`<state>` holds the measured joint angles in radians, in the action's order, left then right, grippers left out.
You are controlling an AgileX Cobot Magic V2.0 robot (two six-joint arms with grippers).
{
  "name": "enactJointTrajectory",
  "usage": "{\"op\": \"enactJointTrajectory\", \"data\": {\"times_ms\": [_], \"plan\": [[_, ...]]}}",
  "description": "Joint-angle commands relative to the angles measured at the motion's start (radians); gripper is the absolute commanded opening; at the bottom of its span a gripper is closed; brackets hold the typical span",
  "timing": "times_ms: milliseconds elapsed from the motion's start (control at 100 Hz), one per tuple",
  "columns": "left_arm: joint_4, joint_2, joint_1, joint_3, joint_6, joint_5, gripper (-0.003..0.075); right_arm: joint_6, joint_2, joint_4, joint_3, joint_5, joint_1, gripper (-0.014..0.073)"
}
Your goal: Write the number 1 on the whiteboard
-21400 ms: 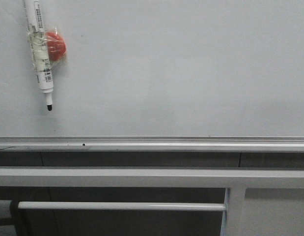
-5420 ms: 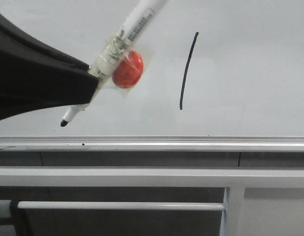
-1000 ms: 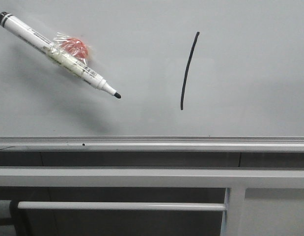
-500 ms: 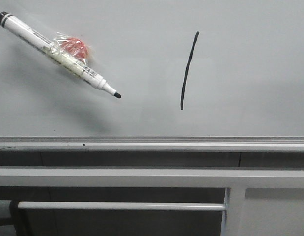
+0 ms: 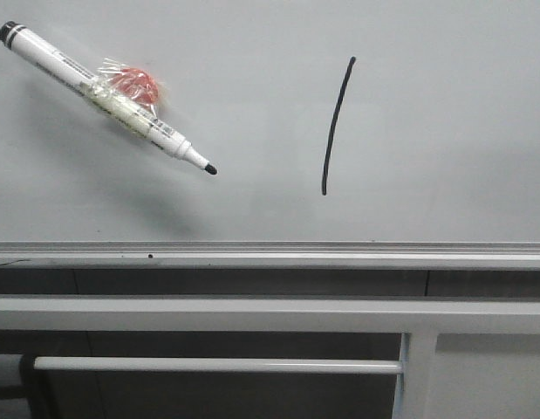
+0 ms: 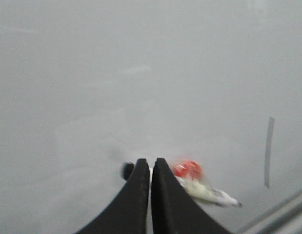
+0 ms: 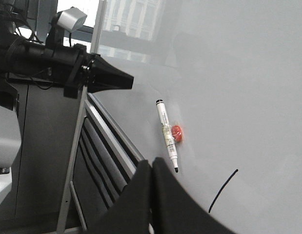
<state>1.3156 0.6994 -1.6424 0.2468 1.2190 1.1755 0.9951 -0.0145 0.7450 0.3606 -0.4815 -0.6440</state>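
The number 1 (image 5: 337, 127) is a thin black, slightly curved, leaning stroke on the whiteboard (image 5: 453, 131), right of centre. It also shows in the right wrist view (image 7: 223, 191) and, blurred, in the left wrist view (image 6: 269, 152). A white marker pen (image 5: 108, 99) with a black tip clings to the board at the upper left by a red magnet (image 5: 135, 85), tip pointing down-right. My left gripper (image 6: 151, 163) is shut and empty, just off the pen (image 6: 204, 190). My right gripper (image 7: 151, 165) is shut and empty, away from the board.
A silver rail (image 5: 339, 255) runs along the board's lower edge, with white frame bars (image 5: 252, 314) below. My left arm (image 7: 68, 58) hangs in front of the board's edge in the right wrist view. Neither arm shows in the front view.
The stroke has appeared on a board that was blank. The left gripper, which held the pen 5.4 s ago, has let it go and left the front view. The last second shows almost no movement.
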Motion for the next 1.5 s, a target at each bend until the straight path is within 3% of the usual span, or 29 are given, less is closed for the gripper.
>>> {"op": "enactJointTrajectory", "data": {"times_ms": [0, 180, 260, 460, 640, 870, 930, 980, 1100, 1170, 1210, 1330, 1400, 1490], "plan": [[-0.14, -0.05, 0.148, 0.021, 0.0, -0.032, -0.002, 0.002, 0.011, 0.024, 0.021, 0.058, 0.007, -0.0063], [-0.165, -0.244, 0.57, 0.021, 0.0, -0.573, -0.002, 0.002, 0.011, 0.024, 0.021, 0.058, 0.007, -0.0064], [-0.153, -0.356, 0.771, 0.021, 0.0, -0.751, -0.002, 0.002, 0.011, 0.024, 0.021, 0.058, 0.007, -0.0064], [-0.114, -0.593, 1.158, -0.044, 0.0, -0.877, -0.002, 0.002, 0.011, 0.024, 0.021, 0.058, 0.007, -0.0064], [-0.055, -0.697, 1.374, -0.103, 0.0, -0.939, -0.002, 0.002, 0.011, 0.024, 0.021, 0.058, 0.007, -0.0063], [-0.035, -0.705, 1.503, -0.122, 0.0, -1.071, -0.002, 0.002, 0.011, 0.024, 0.021, 0.058, 0.007, -0.0064], [-0.095, -0.705, 1.515, -0.123, -0.013, -1.103, -0.002, 0.002, 0.011, 0.024, 0.021, 0.058, 0.007, -0.0063], [-0.258, -0.705, 1.527, -0.123, -0.139, -1.131, -0.002, 0.002, 0.011, 0.024, 0.021, 0.058, 0.007, -0.0064], [-0.845, -0.705, 1.554, -0.138, -0.805, -1.159, -0.002, 0.002, 0.011, 0.024, 0.021, 0.058, 0.007, -0.0064], [-1.102, -0.705, 1.568, -0.157, -1.077, -1.175, -0.002, 0.002, 0.011, 0.024, 0.021, 0.058, 0.007, -0.0064], [-1.163, -0.705, 1.575, -0.175, -1.13, -1.175, -0.002, 0.002, 0.011, 0.024, 0.021, 0.058, 0.007, -0.0063], [-1.161, -0.715, 1.58, -0.261, -1.135, -1.15, -0.002, 0.002, 0.011, 0.024, 0.021, 0.058, 0.007, -0.0064], [-1.203, -0.728, 1.58, -0.256, -1.135, -1.246, -0.002, 0.002, 0.011, 0.024, 0.021, 0.058, 0.007, -0.0064], [-1.246, -0.726, 1.58, -0.258, -1.145, -1.253, -0.002, 0.002, 0.011, 0.024, 0.021, 0.06, 0.007, -0.0064]]}}
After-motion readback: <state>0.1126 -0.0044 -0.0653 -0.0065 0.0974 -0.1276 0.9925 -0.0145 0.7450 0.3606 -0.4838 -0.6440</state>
